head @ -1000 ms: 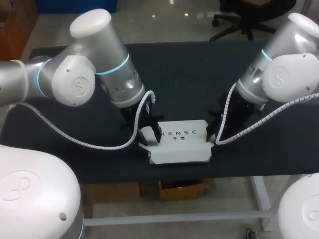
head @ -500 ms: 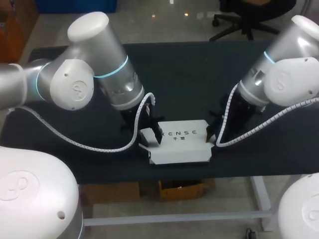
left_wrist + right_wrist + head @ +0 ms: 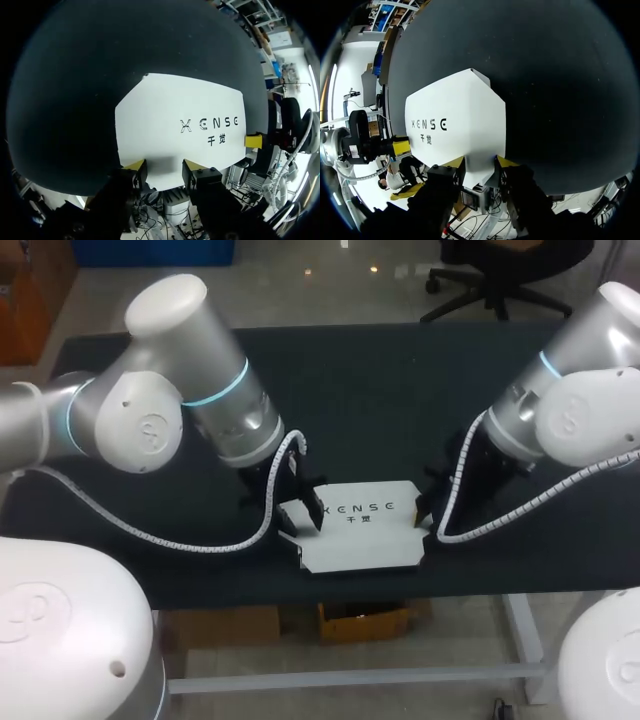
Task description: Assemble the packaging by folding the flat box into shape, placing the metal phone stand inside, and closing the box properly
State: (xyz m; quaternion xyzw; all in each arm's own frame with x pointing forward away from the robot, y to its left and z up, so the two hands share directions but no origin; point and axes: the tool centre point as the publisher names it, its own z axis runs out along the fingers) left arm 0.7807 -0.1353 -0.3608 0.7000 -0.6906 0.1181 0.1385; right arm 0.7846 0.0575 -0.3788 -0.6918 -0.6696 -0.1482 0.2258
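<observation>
White card is seen lying flat near the front edge of the dark table (image 3: 400,390): the box (image 3: 360,525), printed face up, is not yet folded into shape, and the metal phone stand is not seen in any view. The box is flanked by both arms. The left gripper (image 3: 300,515) is set at its left end and the right gripper (image 3: 425,510) at its right end. Each is spread, with a short stretch of the box's end framed between its yellow fingertips (image 3: 135,166), and no firm pinch can be made out. The step in hand is judged to be the start of the folding, so little of the task is counted as done. For it to be done well, the two ends should be taken evenly, so that the sheet is neither skewed nor slid toward the table's front edge, which is near. Thin card is likely to buckle if it is squeezed hard or lifted from one end alone, so a light hold, matched on both sides, is to be preferred. The flaps should be raised along their creases rather than across the printed panel, and that panel should be kept down on the table while the sides are turned up. A slip off the card's edge is the chief risk to be guarded against.
</observation>
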